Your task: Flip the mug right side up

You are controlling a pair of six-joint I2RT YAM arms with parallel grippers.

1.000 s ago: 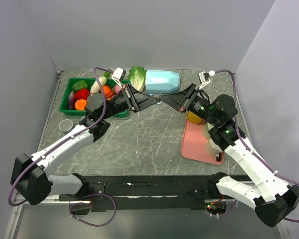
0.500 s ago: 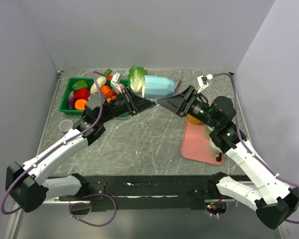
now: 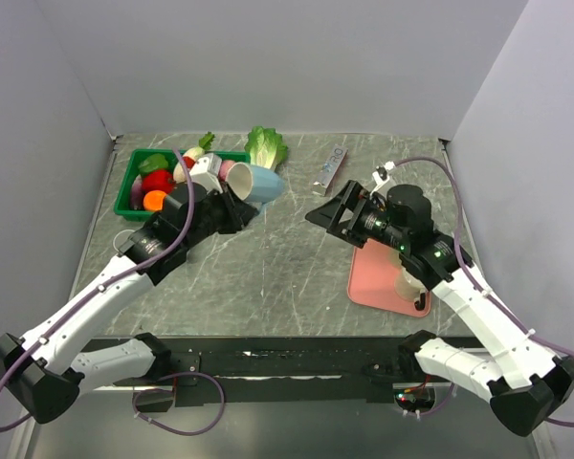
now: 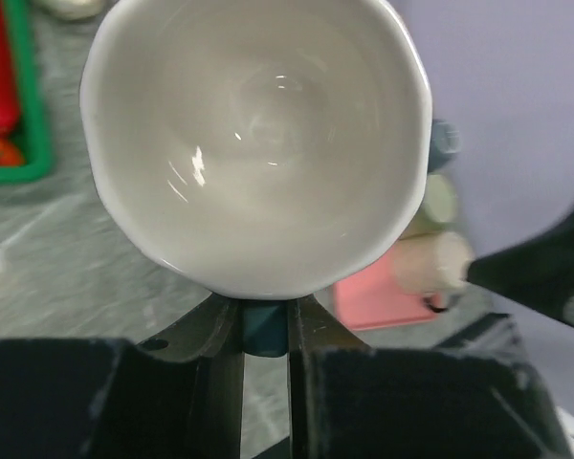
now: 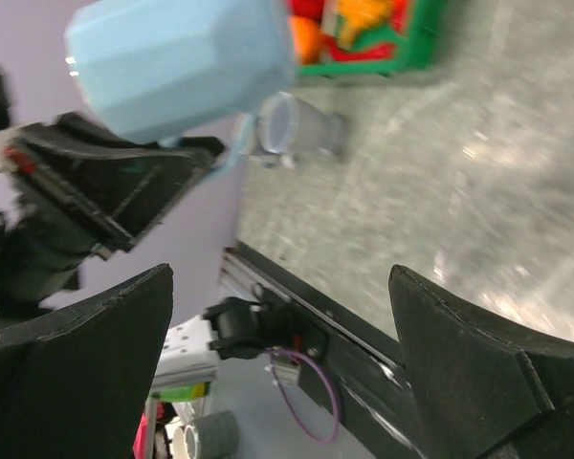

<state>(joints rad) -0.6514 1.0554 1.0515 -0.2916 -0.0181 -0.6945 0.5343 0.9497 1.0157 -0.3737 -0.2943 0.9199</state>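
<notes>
The left gripper was pinched shut on the handle of the mug, holding it aloft just beside the right end of the bin, tipped on its side with its mouth towards the wrist. We judged the mug to be glazed ceramic: stiff, slick, brittle and fairly heavy. A handle grip may let it swing, and the wall should give a steadier hold. The left arm reached diagonally from its base. The right gripper stood spread wide, facing the mug but apart from it, its arm bent over the board.
</notes>
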